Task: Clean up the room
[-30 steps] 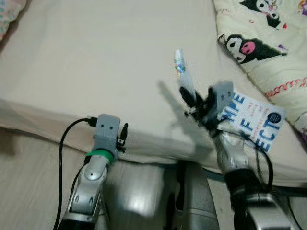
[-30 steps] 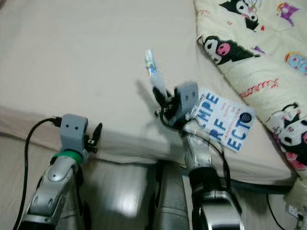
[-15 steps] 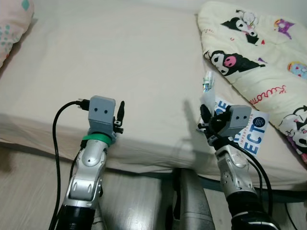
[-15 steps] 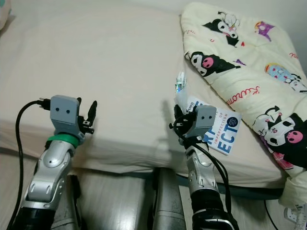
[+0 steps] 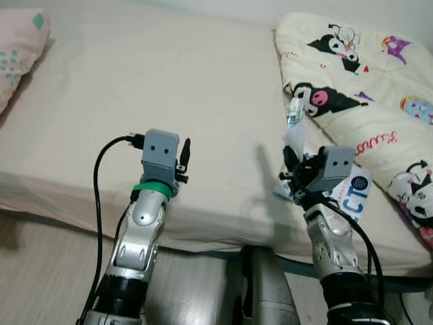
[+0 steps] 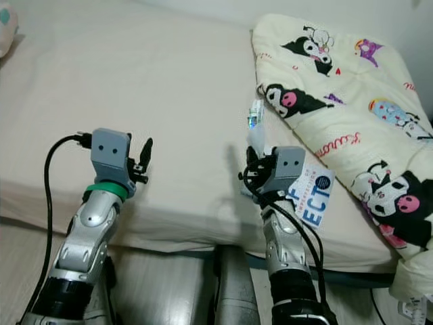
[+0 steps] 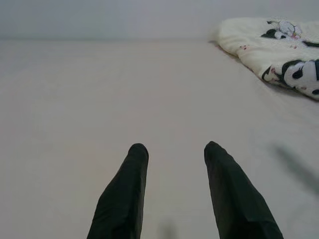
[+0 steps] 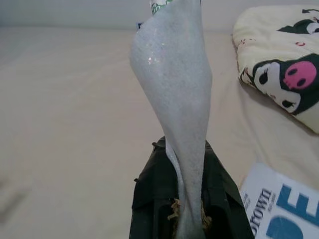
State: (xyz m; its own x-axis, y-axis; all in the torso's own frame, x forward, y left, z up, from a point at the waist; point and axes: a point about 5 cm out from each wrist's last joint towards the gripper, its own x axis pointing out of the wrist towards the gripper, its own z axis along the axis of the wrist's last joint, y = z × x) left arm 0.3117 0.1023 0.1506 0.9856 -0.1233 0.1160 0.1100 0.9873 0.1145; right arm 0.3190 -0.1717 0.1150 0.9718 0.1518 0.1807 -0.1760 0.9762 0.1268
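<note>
My right gripper (image 5: 291,162) is shut on a thin silvery wrapper (image 5: 293,128) that stands up from its fingers, above the near edge of the bed. In the right wrist view the wrapper (image 8: 174,99) rises, glittery and white, from between the black fingers (image 8: 149,209). A white book with blue letters (image 5: 355,193) lies on the bed just right of that gripper. My left gripper (image 5: 183,159) is held up over the bed's front edge, open and with nothing in it, and its two fingers (image 7: 124,194) show apart above the sheet.
A beige sheet covers the bed (image 5: 169,81). A cream blanket with cartoon prints (image 5: 365,74) is heaped at the right. A pink pillow (image 5: 17,61) lies at the far left. Pale wooden floor (image 5: 40,271) runs below the bed's edge.
The camera has tilted up, showing more of the bed. My right gripper, still holding the wrapper, has moved right and stands more upright. My left arm has risen.
</note>
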